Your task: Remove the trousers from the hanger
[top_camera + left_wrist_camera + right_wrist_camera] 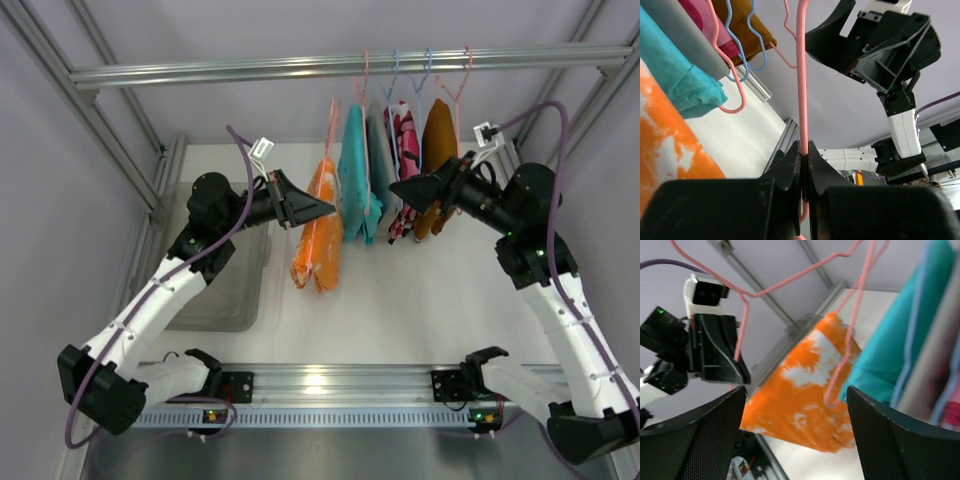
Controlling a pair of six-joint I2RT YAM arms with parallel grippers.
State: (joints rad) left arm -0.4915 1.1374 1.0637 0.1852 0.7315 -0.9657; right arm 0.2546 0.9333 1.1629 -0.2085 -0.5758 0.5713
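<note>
The orange tie-dye trousers (pixel 316 240) hang folded over the salmon-pink hanger (pixel 332 130), whose hook sits below the rail. My left gripper (pixel 328 208) is shut on the hanger's thin wire (pixel 803 100), just above the cloth; the trousers (pixel 670 150) fill the lower left of the left wrist view. My right gripper (pixel 398 192) is open and empty, to the right of the trousers, in front of the pink patterned garment. In the right wrist view the trousers (pixel 800 390) lie between and beyond my open fingers (pixel 905 440), and the hanger (pixel 742 325) runs into the left gripper.
A metal rail (pixel 250 70) carries a teal garment (pixel 355 185), a pink patterned one (pixel 405 140), a brown-orange one (pixel 438 150) and light blue hangers (pixel 396 75). A grey bin (pixel 225 285) sits at the left. An aluminium frame (pixel 330 385) runs along the near edge.
</note>
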